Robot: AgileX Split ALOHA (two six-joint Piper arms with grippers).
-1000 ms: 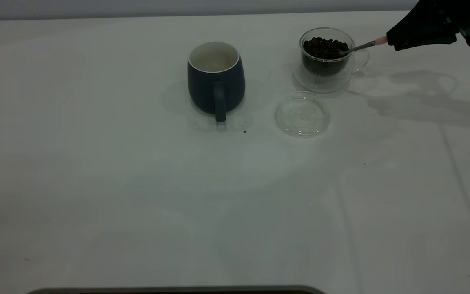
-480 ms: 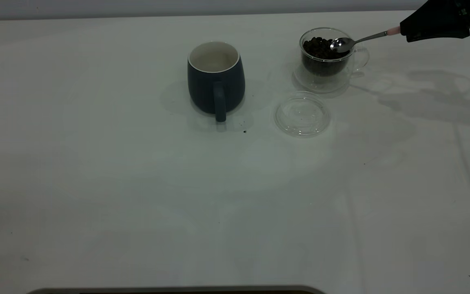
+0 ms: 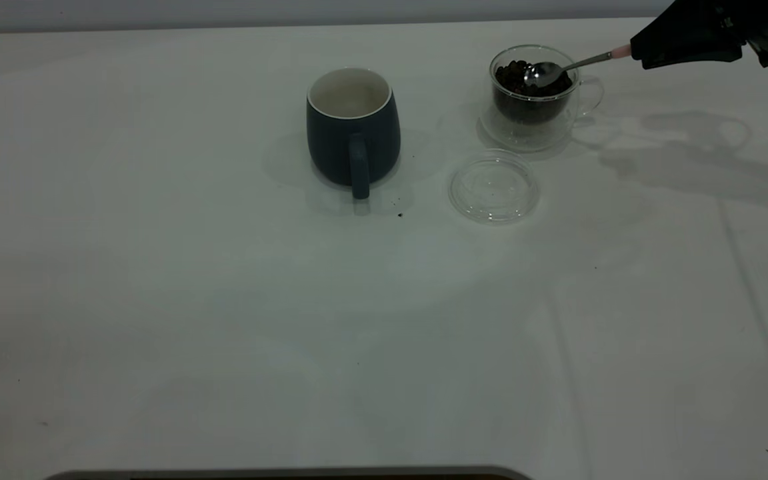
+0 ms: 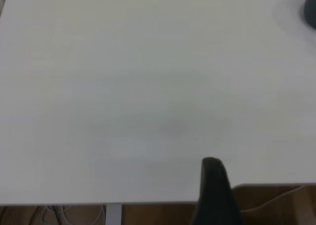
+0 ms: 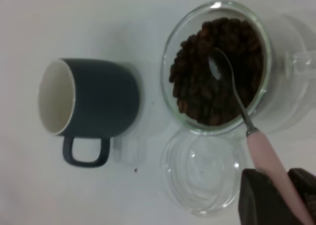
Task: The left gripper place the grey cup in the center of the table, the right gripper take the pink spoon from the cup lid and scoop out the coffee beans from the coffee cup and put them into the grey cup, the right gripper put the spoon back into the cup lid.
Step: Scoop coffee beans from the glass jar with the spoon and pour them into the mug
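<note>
Upper right, the right gripper (image 3: 634,55) pinches the pink spoon (image 3: 574,64) by its handle, bowl over the coffee beans (image 3: 524,75) for scooping; the left gripper is empty, but whether it is open or closed is unclear.

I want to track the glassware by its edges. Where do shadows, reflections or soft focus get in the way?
Exterior view: dim, uneven light; the arm's broad grey shadow lies on the table right of the glass cup, and the lid shows only faint rim glints. Right wrist view: soft focus overall; the spoon bowl glares over the beans, and the right pincer is blurred.
</note>
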